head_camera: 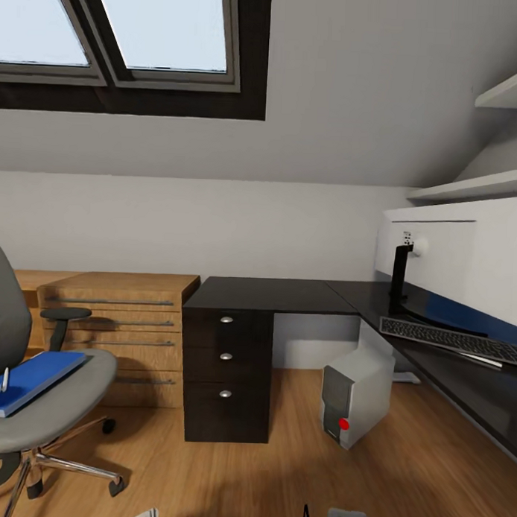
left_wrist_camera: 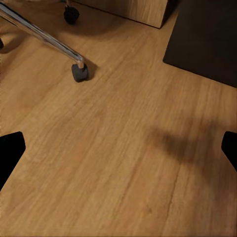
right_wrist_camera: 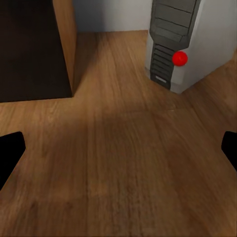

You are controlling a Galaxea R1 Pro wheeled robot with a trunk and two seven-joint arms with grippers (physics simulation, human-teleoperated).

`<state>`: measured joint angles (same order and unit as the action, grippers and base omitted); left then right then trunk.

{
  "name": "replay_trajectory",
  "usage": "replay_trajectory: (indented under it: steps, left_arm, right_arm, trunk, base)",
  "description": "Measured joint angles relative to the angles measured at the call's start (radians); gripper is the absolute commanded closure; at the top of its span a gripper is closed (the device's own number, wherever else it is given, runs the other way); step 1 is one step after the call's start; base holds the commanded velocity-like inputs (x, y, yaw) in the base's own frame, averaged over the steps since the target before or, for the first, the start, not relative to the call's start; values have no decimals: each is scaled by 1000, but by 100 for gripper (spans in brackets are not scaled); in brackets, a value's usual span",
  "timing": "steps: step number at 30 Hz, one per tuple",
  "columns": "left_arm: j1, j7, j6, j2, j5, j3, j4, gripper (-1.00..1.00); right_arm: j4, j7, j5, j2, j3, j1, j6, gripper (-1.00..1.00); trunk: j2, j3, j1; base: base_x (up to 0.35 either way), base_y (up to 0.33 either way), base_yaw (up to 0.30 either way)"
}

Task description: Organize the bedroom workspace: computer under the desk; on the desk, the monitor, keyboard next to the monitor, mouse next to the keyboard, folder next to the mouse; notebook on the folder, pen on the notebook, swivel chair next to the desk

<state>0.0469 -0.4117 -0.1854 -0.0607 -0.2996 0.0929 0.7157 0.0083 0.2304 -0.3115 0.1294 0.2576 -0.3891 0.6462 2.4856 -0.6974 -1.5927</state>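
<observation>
1. Head view: attic bedroom, grey-white sloped wall, dark-framed skylight (head_camera: pixel 117 30) at the top, light wood plank floor (head_camera: pixel 281 475)
2. L-shaped worktop with glossy black top (head_camera: pixel 268 295) stands in the corner; black drawer unit with three round silver knobs (head_camera: pixel 225 376) sits under its left end
3. Small silver-grey tower computer with dark front panel and red button (head_camera: pixel 356 394) stands upright on the floor under the worktop, near the drawer unit but apart from it; right wrist view shows the same tower (right_wrist_camera: pixel 190 42) on the floor
4. Wide monitor, white back facing the camera, on a black stand (head_camera: pixel 467 266), sits on the right wing of the worktop
5. Slim keyboard, dark grey keys in a silver frame (head_camera: pixel 453 340), lies flat on the worktop just in front of the monitor base
6. Grey upholstered swivel chair with black armrests and chrome star base (head_camera: pixel 52 400) stands at far left, well apart from the worktop; left wrist view shows a chrome leg and black caster (left_wrist_camera: pixel 79 71)
7. Flat bright-blue folder (head_camera: pixel 30 381) lies on the chair seat
8. Low light-wood chest of drawers stands against the wall between chair and drawer unit
9. White wall shelves (head_camera: pixel 485 184) at upper right
10. Left tool (left_wrist_camera: pixel 118 148): fingertips at opposite frame edges, spread apart, nothing between, over bare floor
11. Right tool (right_wrist_camera: pixel 118 148): fingertips spread apart, nothing between, over floor near the tower
</observation>
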Motion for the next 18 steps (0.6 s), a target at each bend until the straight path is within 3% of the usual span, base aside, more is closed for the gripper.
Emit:
replay_trajectory:
  steps: [8,18]
  left_arm:
    - [0,0,0,0,-2,0,-2,-100]
    - [0,2,-1,-2,-1,1,-2,-100]
  right_arm:
    - [0,1,0,2,-1,0,1,-100]
    - [3,2,0,2,-1,0,1,-100]
  trunk:
    - [-56,13,31]
    - [-56,-3,31]
  base:
    - [0,0,0]
    - [0,0,0]
